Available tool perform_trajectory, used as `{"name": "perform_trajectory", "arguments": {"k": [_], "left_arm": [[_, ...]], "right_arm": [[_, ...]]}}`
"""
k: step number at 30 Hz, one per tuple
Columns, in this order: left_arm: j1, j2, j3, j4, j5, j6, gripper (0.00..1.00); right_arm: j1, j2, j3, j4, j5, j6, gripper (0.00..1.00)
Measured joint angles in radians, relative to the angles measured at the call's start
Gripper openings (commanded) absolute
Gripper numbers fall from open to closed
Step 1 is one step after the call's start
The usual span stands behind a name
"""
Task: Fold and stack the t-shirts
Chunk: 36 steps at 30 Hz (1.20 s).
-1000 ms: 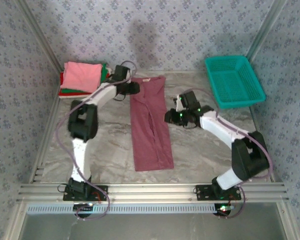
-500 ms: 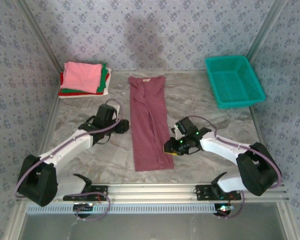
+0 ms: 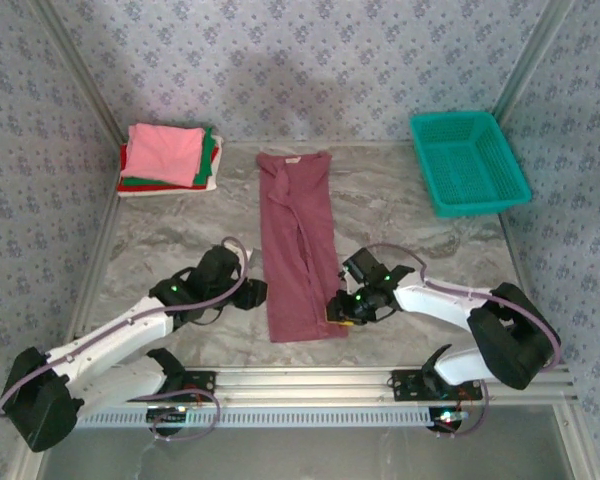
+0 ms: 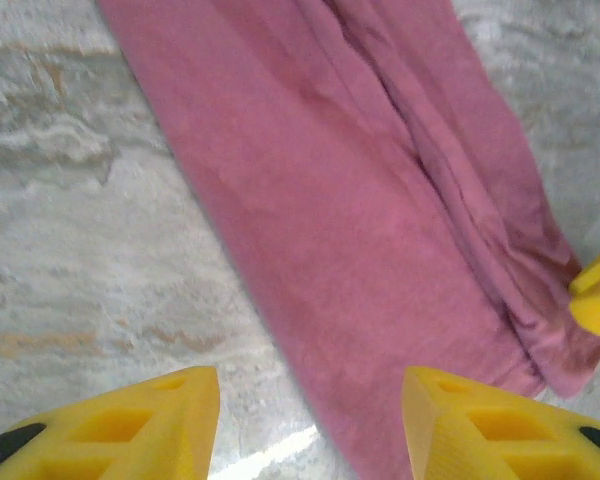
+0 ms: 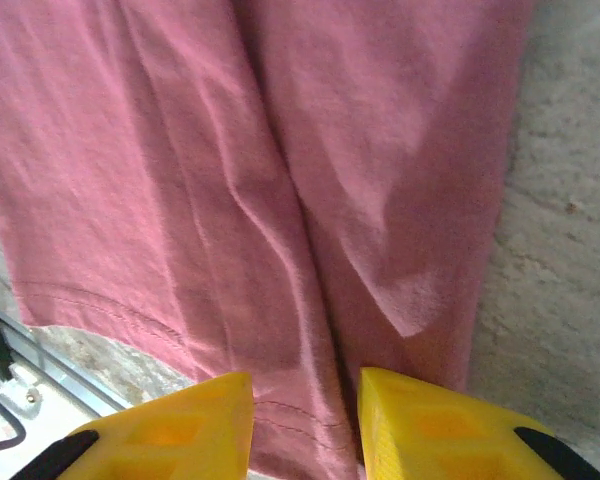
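1. A maroon t-shirt (image 3: 298, 245), folded into a long strip, lies flat in the middle of the table (image 3: 180, 235).
2. The left gripper (image 3: 250, 294) sits just beside the strip's near left edge, jaws half open.
3. The right gripper (image 3: 337, 308) is over the near right corner, jaws narrowly parted.
4. Folded shirts (image 3: 168, 157) sit stacked at the far left corner.

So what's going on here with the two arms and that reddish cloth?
Two robot arms are folding t-shirts. A maroon shirt, folded lengthwise into a long strip, lies down the middle of the table. The left gripper hovers and the right gripper sits low at its near end, one on each side, both open, with nothing gripped yet. A stack of folded shirts, pink on top, sits at the far left, and a teal basket at the far right.
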Motion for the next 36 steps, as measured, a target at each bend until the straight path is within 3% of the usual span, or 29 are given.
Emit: {"name": "perform_trajectory", "arguments": {"k": [4, 10, 18, 28, 36], "left_arm": [[-0.004, 0.0, -0.006, -0.01, -0.017, -0.003, 0.51], [-0.004, 0.0, -0.006, -0.01, -0.043, -0.002, 0.51], [-0.004, 0.0, -0.006, -0.011, -0.068, -0.002, 0.51], [-0.004, -0.032, -0.04, -0.011, -0.099, -0.003, 0.51], [-0.004, -0.076, -0.064, -0.01, -0.129, -0.003, 0.51]], "right_arm": [[0.0, 0.0, -0.012, 0.014, 0.007, 0.011, 0.36], [0.003, 0.0, -0.014, 0.035, 0.006, 0.032, 0.28], [0.011, -0.01, -0.014, 0.041, 0.006, 0.05, 0.06], [0.085, -0.002, 0.134, -0.043, 0.017, 0.023, 0.04], [0.196, 0.252, 0.404, -0.135, 0.016, -0.076, 0.08]]}}
